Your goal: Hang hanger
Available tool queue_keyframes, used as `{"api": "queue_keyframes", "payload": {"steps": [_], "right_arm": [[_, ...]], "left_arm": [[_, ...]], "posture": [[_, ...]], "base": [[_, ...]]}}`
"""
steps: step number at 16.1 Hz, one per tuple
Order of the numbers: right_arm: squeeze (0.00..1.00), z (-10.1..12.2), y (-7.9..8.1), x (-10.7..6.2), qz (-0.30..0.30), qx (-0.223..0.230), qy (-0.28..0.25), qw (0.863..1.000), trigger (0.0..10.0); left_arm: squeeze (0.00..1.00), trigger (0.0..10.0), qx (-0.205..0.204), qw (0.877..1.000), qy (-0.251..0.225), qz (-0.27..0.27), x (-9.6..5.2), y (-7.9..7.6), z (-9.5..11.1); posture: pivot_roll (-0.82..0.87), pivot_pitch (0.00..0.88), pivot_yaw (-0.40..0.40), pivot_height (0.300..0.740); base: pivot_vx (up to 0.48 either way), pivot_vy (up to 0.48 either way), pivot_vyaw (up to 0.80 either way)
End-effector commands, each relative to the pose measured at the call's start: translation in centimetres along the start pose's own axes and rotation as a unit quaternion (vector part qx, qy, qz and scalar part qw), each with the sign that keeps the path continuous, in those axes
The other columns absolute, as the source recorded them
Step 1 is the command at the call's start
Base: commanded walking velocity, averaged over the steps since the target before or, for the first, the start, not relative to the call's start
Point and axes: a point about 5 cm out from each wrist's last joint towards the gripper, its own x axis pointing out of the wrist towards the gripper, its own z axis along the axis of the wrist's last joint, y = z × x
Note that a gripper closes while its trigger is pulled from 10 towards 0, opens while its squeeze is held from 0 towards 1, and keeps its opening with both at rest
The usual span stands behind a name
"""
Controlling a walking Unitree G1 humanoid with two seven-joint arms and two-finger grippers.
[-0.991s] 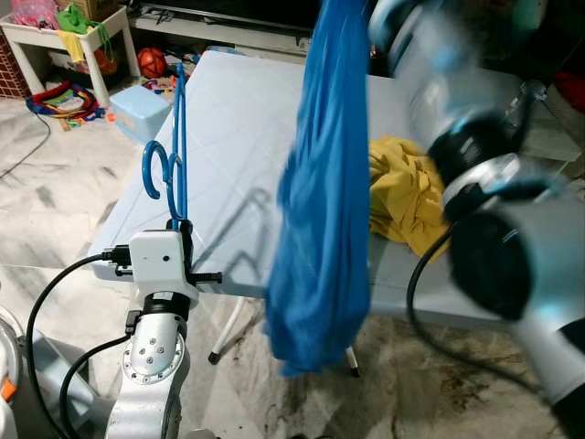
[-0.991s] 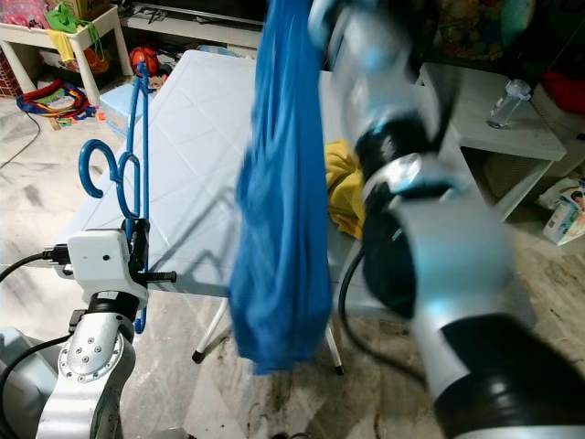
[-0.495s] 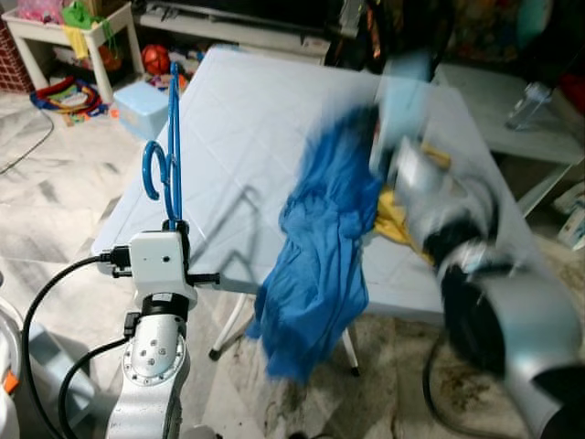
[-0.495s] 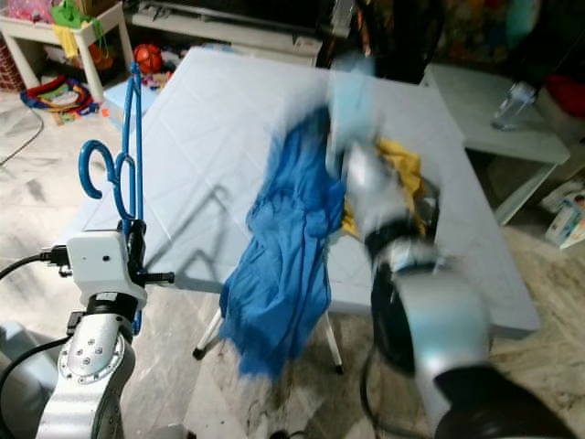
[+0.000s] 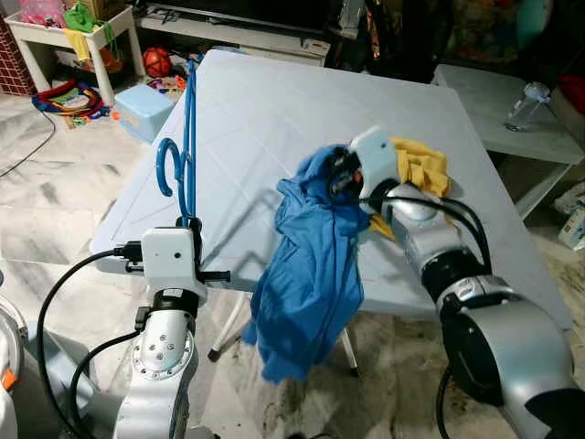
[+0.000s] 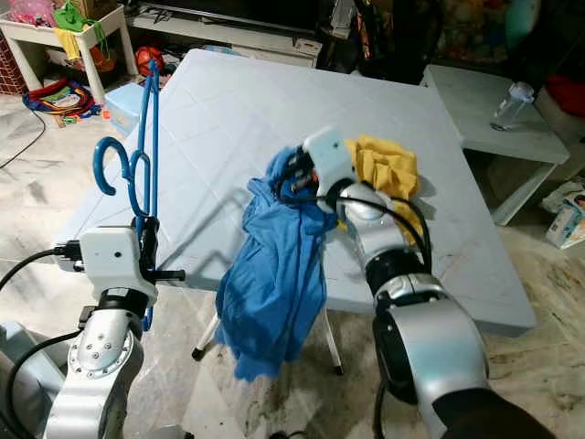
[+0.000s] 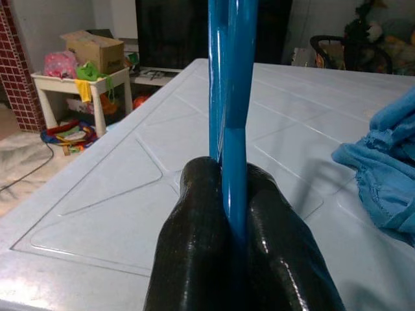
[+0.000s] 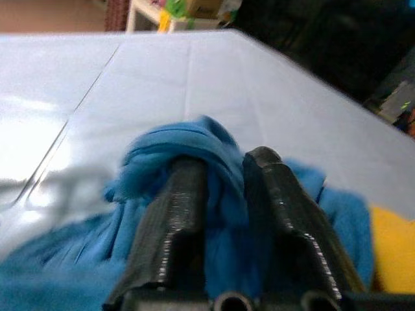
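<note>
Left eye view shows the left gripper (image 5: 189, 222) pinched tight on the blue hanger (image 5: 186, 137). It holds the hanger straight up by the near edge of the bench (image 5: 265, 101), with the hook curling out to the side. I think it keeps the hanger up high like that so clothes can go on it.

The right gripper (image 5: 340, 176) has its two black fingers (image 8: 175, 214) squeezed on a bunch of the blue shirt (image 5: 311, 265). The top of the shirt sits on the bench and the rest spills over the front edge toward the floor. The shirt and the hanger are well apart, so the shirt is not on the hanger yet.

A yellow cloth (image 5: 416, 169) lies in a heap just behind the right gripper.

The bench is pale blue and smooth, with lines pressed into it. The floor (image 5: 46, 201) looks like marble. Toys (image 5: 64, 96) are scattered by a little white table (image 5: 69, 37). A side table (image 5: 498, 87) holds a clear bottle (image 5: 528, 102).
</note>
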Motion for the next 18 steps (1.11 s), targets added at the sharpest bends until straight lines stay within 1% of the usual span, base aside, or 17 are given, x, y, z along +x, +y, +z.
{"api": "queue_keyframes", "payload": {"steps": [1, 2, 3, 4, 5, 6, 10, 18], "right_arm": [[1.0, -0.9, -0.7, -0.8, 0.004, 0.003, 0.018, 1.0, 10.0], [1.0, -2.1, -1.0, -1.6, 0.001, 0.03, 0.041, 0.999, 10.0], [1.0, -3.3, -0.9, -2.3, 0.011, 0.074, 0.062, 0.995, 10.0], [1.0, -3.3, -0.9, -2.3, 0.011, 0.074, 0.062, 0.995, 10.0], [1.0, -4.2, -0.4, -2.9, 0.025, 0.078, 0.072, 0.994, 10.0], [1.0, -4.4, -0.2, -3.1, 0.032, 0.074, 0.076, 0.994, 10.0], [1.0, -4.1, 0.0, -3.7, 0.034, 0.08, 0.083, 0.993, 10.0], [1.0, -3.7, 0.2, -4.2, 0.032, 0.083, 0.09, 0.992, 10.0]], "left_arm": [[0.0, 10.0, -0.007, 1.0, -0.005, -0.019, 0.2, -0.8, 0.2], [0.0, 10.0, -0.006, 1.0, -0.004, -0.029, 0.3, -0.8, 0.2], [0.0, 10.0, -0.003, 0.999, -0.005, -0.039, 0.5, -0.9, 0.2], [0.0, 10.0, -0.003, 0.999, -0.005, -0.039, 0.5, -0.9, 0.2], [0.0, 10.0, -0.004, 0.999, -0.006, -0.04, 0.8, -0.9, 0.3], [0.0, 10.0, -0.004, 0.999, -0.006, -0.04, 0.9, -0.9, 0.3], [0.0, 10.0, -0.005, 0.999, -0.007, -0.042, 1.0, -0.9, 0.3], [0.0, 10.0, -0.005, 0.999, -0.007, -0.042, 1.0, -0.9, 0.2]], "posture": [[0.11, 0.061, -0.125, 0.74], [0.1, 0.057, -0.11, 0.74], [0.1, 0.052, -0.101, 0.74], [0.1, 0.052, -0.101, 0.74], [0.1, 0.049, -0.097, 0.74], [0.1, 0.049, -0.097, 0.74], [0.1, 0.049, -0.097, 0.74], [0.1, 0.049, -0.097, 0.74]], "base": [[0.0, 0.0, 0.0], [0.0, 0.0, 0.0], [0.0, 0.0, 0.0], [0.0, 0.0, 0.0], [0.0, 0.0, 0.0], [0.0, 0.0, 0.0], [0.0, 0.0, 0.0], [0.0, 0.0, 0.0]]}}
